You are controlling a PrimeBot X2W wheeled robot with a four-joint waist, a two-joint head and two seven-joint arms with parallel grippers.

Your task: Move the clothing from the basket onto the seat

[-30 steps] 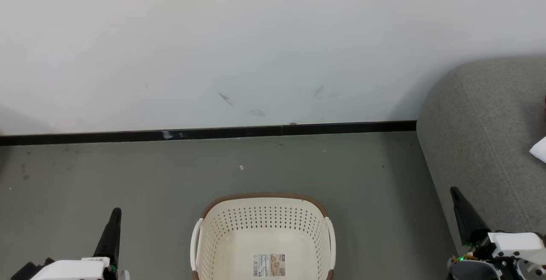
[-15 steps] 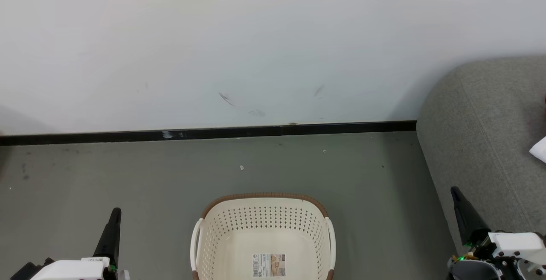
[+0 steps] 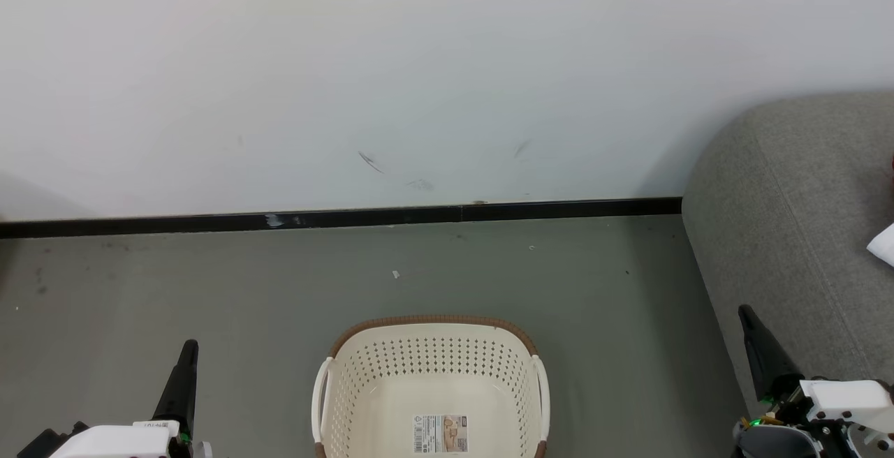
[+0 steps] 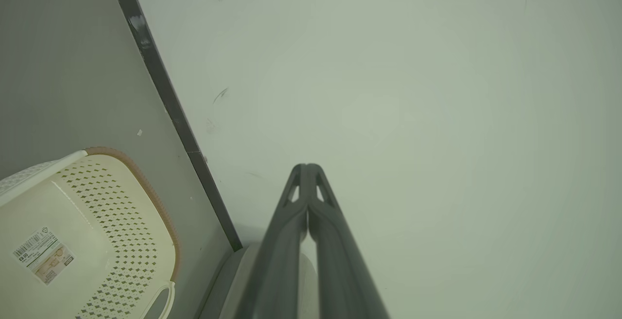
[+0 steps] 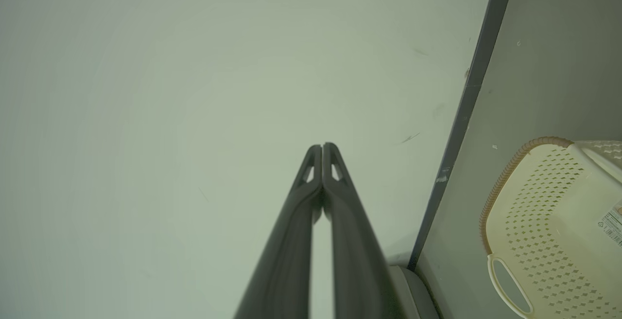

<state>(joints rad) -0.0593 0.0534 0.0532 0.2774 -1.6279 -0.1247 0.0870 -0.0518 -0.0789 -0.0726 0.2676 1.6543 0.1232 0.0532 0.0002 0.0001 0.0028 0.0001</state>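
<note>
No shift since earlier; left fingers (image 4: 286, 231), right fingers (image 5: 291, 231) clenched, empty (seat (image 3: 789, 220): head view)

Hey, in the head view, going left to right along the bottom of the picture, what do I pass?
left gripper → basket → right gripper

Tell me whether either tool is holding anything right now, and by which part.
Nothing is held. The left tool and the right tool are both shut, closed tip to tip with nothing caught between them.
</note>
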